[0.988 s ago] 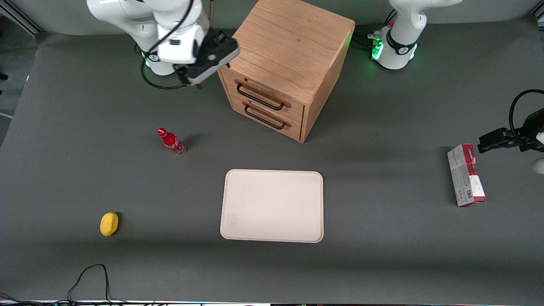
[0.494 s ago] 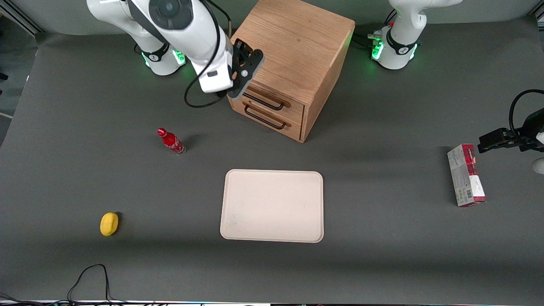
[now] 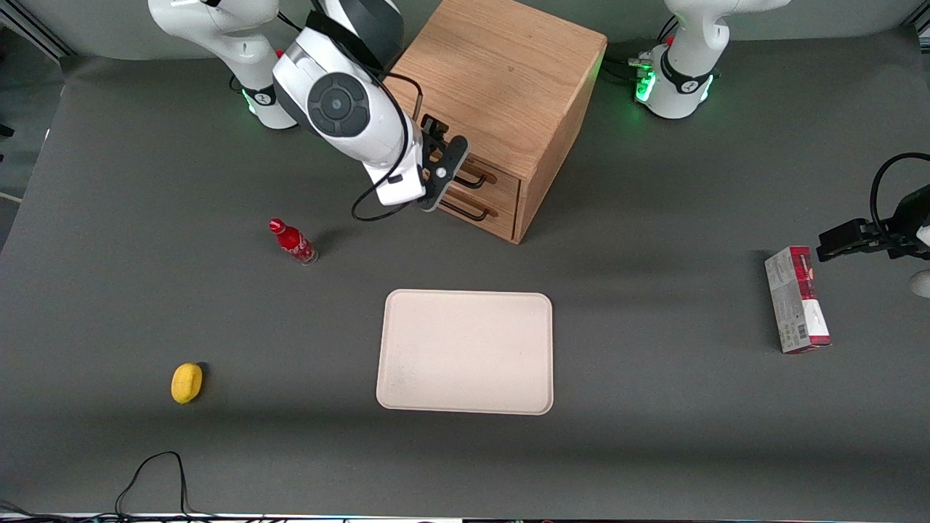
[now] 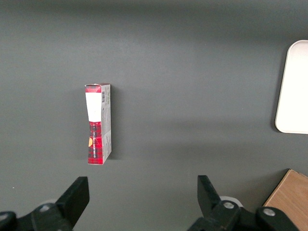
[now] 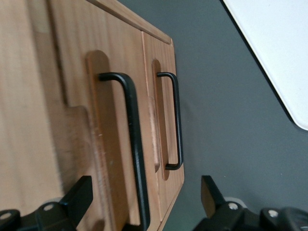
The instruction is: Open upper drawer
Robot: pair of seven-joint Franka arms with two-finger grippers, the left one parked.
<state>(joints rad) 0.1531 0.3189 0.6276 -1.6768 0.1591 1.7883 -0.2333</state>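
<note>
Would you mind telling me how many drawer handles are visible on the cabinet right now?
2. The upper drawer's handle is just in front of the open claw, partly hidden by the arm in the front view. The lower drawer's handle sits directly below it on the cabinet. None seems hidden.

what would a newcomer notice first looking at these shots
Probably the wooden cabinet, with the gripper open right in front of the upper drawer, its black handle not yet grasped. Next, the pale tray, nearer the front camera than the cabinet.
</note>
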